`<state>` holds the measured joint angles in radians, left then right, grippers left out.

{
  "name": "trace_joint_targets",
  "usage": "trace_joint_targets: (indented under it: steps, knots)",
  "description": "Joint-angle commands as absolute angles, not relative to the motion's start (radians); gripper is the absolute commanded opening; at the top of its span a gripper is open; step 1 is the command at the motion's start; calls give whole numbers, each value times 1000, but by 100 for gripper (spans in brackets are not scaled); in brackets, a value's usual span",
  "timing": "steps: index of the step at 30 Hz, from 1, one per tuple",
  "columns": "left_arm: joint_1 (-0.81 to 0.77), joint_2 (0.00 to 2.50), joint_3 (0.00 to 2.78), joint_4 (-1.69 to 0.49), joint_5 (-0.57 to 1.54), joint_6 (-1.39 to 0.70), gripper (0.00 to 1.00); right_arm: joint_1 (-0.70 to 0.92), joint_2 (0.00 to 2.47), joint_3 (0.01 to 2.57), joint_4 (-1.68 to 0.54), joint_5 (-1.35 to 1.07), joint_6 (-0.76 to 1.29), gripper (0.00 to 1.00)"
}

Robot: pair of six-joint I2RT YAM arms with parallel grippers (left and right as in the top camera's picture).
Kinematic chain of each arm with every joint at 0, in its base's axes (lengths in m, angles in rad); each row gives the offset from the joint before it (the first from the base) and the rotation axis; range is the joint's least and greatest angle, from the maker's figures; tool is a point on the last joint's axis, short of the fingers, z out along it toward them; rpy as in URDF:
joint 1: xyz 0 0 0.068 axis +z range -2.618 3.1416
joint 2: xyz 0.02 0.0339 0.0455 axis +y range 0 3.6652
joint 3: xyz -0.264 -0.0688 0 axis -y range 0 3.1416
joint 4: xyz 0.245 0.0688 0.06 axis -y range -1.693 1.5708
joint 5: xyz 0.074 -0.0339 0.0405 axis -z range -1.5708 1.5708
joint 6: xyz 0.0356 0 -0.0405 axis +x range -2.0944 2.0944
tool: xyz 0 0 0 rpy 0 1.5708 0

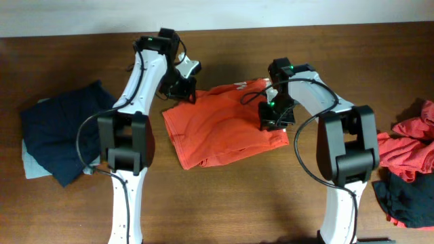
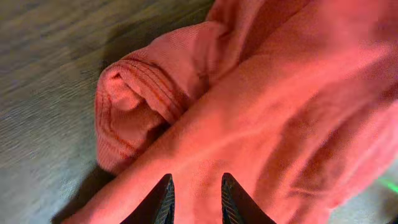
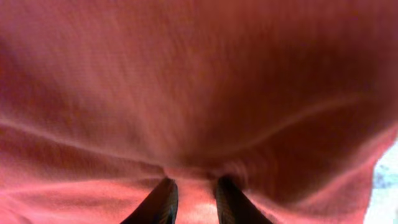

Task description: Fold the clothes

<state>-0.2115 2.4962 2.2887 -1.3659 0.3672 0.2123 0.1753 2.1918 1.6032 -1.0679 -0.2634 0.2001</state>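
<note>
On table (image 1: 224,196), orange shirt (image 1: 224,129), left tool (image 2: 196,199) slightly apart, right tool (image 3: 194,200) pinching shirt fold.

The orange garment (image 1: 224,129) is soft matt cloth with a fine knit texture, and the left wrist view shows narrow ribbed lines of stitching along its rolled edge (image 2: 134,93). The surface (image 1: 244,203) is brown wood with a dull, faintly streaked grain. The arms' long links (image 1: 125,203) look like smooth white plastic with a slight sheen, their joints (image 1: 122,142) matt black. The fingers (image 2: 163,200) of the left pincer (image 2: 196,199) are dark and smooth with a faint gloss on their edges. The dark navy pile (image 1: 64,129) and the red heap (image 1: 410,146) are matt, crumpled cloth.
</note>
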Motion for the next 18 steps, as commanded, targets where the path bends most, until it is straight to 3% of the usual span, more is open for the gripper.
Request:
trace_joint_targets:
  steps: [1, 6, 9, 13, 18]
  knots:
    - [-204, 2574, 2291, -1350, 297, 241, 25, 144, 2219, 1543, -1018, -112, 222, 27]
    - [-175, 2622, 2291, -1307, 203, 241, 25, 116, 2218, 1544, -1017, 14, 222, 27]
    - [-151, 2635, 2292, -1242, 76, 208, 22, 96, 2218, 1544, -1023, 12, 192, 27]
    - [-130, 2634, 2324, -1203, 58, 196, 22, 82, 2218, 1544, -1046, 13, 166, 27]
    - [-125, 2612, 2524, -1345, 59, 178, 37, 77, 2199, 1590, -1119, -111, 92, 33]
